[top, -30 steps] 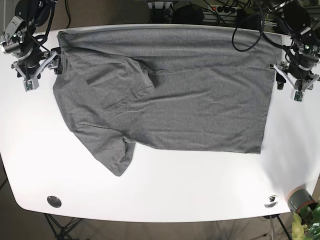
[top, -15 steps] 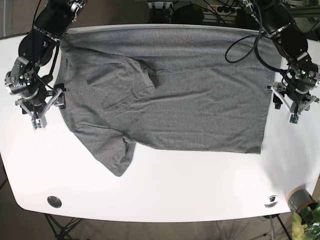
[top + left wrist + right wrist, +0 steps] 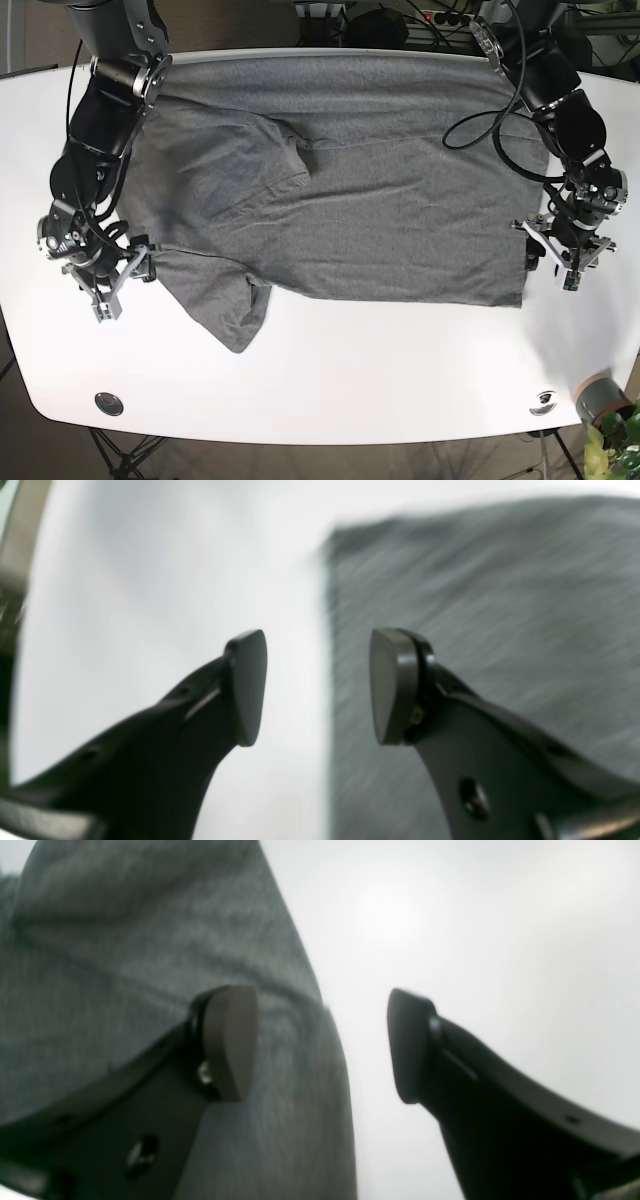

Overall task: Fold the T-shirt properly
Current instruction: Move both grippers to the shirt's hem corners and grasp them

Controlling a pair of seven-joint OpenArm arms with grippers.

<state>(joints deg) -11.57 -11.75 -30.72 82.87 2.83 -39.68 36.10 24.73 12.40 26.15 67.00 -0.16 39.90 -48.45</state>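
A grey T-shirt [image 3: 380, 210] lies spread flat on the white table [image 3: 380, 380], with one sleeve folded onto the body [image 3: 250, 160] and the other sticking out at the front left [image 3: 230, 310]. My left gripper [image 3: 552, 262] is open at the shirt's front right corner. In the left wrist view [image 3: 320, 685] the shirt's side edge [image 3: 500, 605] runs between the jaws. My right gripper [image 3: 125, 285] is open at the shirt's left edge above the front sleeve. In the right wrist view [image 3: 320, 1045] the cloth [image 3: 125, 940] lies under one finger [image 3: 230, 1040].
A grey cylinder [image 3: 600, 397] and a green plant [image 3: 615, 450] sit at the front right corner. Two round metal fittings [image 3: 108, 403] [image 3: 543, 401] are set in the table near the front edge. Cables hang behind the table's back edge.
Both arms have moved from the shirt's back corners toward the front along its side edges. Both grippers stay open. The shirt has not moved.
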